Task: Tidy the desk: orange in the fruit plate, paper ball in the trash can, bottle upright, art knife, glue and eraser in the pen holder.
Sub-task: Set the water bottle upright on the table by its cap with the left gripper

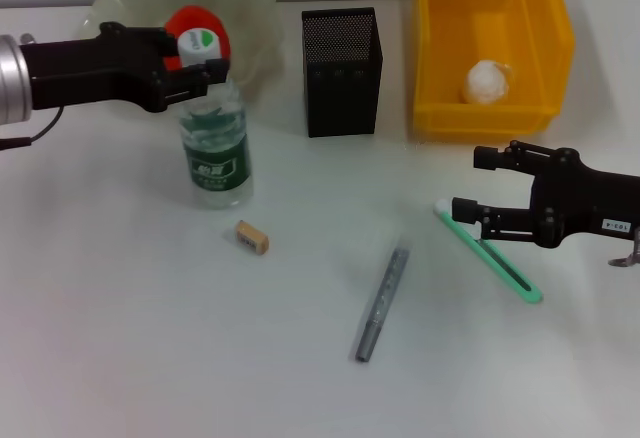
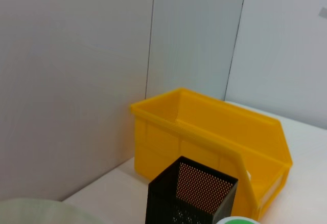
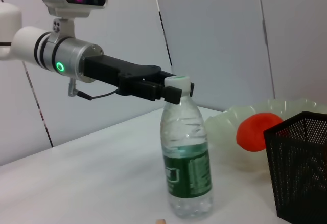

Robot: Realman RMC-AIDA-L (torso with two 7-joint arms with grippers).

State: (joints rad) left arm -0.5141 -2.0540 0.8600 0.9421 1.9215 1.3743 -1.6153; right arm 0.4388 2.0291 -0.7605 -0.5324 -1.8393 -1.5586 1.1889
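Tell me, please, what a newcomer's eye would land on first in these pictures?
Probably the bright yellow rectangular plastic bin at the far right of the desk, with a white crumpled paper ball inside. Next, the left gripper closed on the white cap of the upright transparent plastic bottle with a green label, in front of the pale green ruffled glass bowl holding a red-orange fruit.

The bottle [image 1: 215,153] has white print on its green label, and the right gripper [image 1: 468,182] has a small white sticker; neither is legible.
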